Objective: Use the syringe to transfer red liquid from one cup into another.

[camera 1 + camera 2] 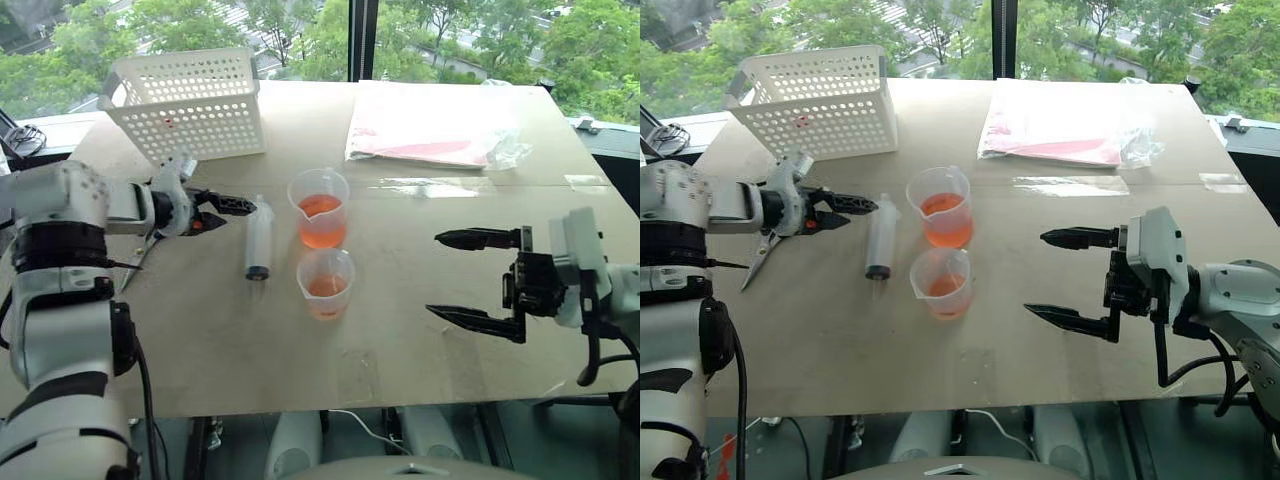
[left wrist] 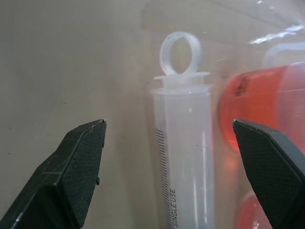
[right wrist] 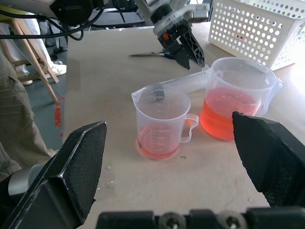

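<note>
Now we have the left gripper (image 1: 232,211) open, just beside the syringe (image 1: 259,240), which lies flat mid-table, long axis running from far edge to near edge, plunger ring farther. Our right gripper (image 1: 478,279) gapes well apart. Barrel contents are hard to judge.

White-shelled arms, black cables, black pointed gripper fingers (image 1: 470,319).

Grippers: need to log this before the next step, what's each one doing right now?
Left gripper: open, astride the syringe, not gripping.
Right gripper: open, empty.
</note>
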Robot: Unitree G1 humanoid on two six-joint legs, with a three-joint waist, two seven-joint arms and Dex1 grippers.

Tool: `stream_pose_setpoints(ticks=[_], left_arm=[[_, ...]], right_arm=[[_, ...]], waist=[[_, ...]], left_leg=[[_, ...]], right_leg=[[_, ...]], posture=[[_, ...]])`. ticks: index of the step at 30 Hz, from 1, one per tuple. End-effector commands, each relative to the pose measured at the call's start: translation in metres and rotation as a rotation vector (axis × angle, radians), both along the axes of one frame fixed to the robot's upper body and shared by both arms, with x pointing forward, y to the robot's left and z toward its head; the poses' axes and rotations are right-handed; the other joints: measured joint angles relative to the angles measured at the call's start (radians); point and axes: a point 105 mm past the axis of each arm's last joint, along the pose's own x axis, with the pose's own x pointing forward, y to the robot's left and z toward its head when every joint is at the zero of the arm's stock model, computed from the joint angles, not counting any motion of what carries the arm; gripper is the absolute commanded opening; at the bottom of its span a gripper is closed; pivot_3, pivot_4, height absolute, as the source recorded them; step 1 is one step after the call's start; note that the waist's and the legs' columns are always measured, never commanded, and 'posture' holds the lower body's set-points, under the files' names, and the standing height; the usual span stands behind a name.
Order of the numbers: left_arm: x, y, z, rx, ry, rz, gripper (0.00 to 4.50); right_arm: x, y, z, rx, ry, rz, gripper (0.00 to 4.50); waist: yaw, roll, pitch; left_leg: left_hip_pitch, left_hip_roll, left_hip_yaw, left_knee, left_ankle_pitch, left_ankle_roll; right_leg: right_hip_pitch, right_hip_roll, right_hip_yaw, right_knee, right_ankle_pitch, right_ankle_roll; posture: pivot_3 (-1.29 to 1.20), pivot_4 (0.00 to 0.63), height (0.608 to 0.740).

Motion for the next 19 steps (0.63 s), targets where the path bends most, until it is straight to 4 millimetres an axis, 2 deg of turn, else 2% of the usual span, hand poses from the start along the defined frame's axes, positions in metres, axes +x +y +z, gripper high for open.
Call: stream_pose_setpoints(ticks=[1, 3, 5, 7, 9, 12, 15, 19], left_arm=[[-0.018, 0.007, 0.04, 0.074, -0.296, -0.022, 4.44], [-0.04, 0.002, 0.052, 0.196, -0.509, -0.082, 4.44], [-0.063, -0.003, 0.06, 0.23, -0.691, -0.134, 4.44], [-0.087, -0.007, 0.046, 0.267, -0.74, -0.197, 4.44], [-0.1, -0.009, 0.033, 0.311, -0.751, -0.228, 4.44], [-0.134, -0.005, 0.009, 0.317, -0.735, -0.242, 4.44], [-0.162, 0.002, -0.009, 0.318, -0.68, -0.215, 4.44], [-0.186, 0.013, -0.032, 0.338, -0.6, -0.191, 4.44]], right_arm=[[0.004, -0.009, 0.004, 0.0, -0.042, -0.03, 4.5], [0.007, -0.018, 0.0, -0.012, -0.035, -0.054, 4.5], [0.011, -0.029, -0.005, -0.01, -0.021, -0.095, 4.5], [0.015, -0.043, -0.013, -0.014, 0.0, -0.154, 4.5], [0.017, -0.053, -0.019, -0.015, 0.015, -0.194, 4.5], [0.013, -0.083, -0.036, -0.035, 0.071, -0.282, 4.5], [0.007, -0.106, -0.046, -0.033, 0.097, -0.336, 4.5], [0.001, -0.117, -0.055, -0.073, 0.103, -0.35, 4.5]], waist=[[-0.006, 0.001, 0.0], [-0.006, 0.001, 0.0], [-0.001, 0.001, 0.0], [0.005, 0.0, -0.001], [0.01, 0.002, -0.001], [0.018, 0.002, -0.002], [0.022, 0.002, -0.002], [0.024, 0.004, -0.003]], left_leg=[[0.0, 0.0, 0.0, 0.0, 0.0, 0.0], [0.003, 0.001, 0.0, -0.002, 0.0, 0.0], [0.002, 0.003, -0.001, -0.001, 0.0, 0.0], [0.002, 0.004, 0.0, -0.001, 0.0, 0.0], [0.002, 0.004, 0.001, -0.001, 0.0, 0.0], [0.003, 0.002, 0.002, -0.001, 0.0, 0.0], [0.006, 0.003, 0.002, 0.0, -0.001, 0.001], [0.008, 0.004, 0.001, 0.001, -0.001, 0.002]], right_leg=[[0.0, 0.0, 0.0, 0.0, 0.0, 0.0], [-0.001, -0.002, 0.004, 0.001, 0.0, 0.0], [-0.001, -0.003, 0.004, 0.002, 0.0, 0.0], [-0.001, -0.004, 0.004, 0.001, 0.0, -0.001], [0.0, -0.004, 0.003, -0.001, -0.002, -0.004], [0.004, -0.005, 0.0, -0.004, -0.002, -0.005], [0.007, -0.005, 0.0, -0.006, -0.002, -0.004], [0.008, -0.005, 0.0, -0.006, -0.004, -0.001]], posture=[[0.0, 0.15, 0.74], [0.0, 0.15, 0.74], [0.0, 0.15, 0.74], [0.0, 0.15, 0.74], [0.0, 0.15, 0.74], [0.0, 0.15, 0.74], [0.0, 0.15, 0.74], [0.0, 0.15, 0.74]])
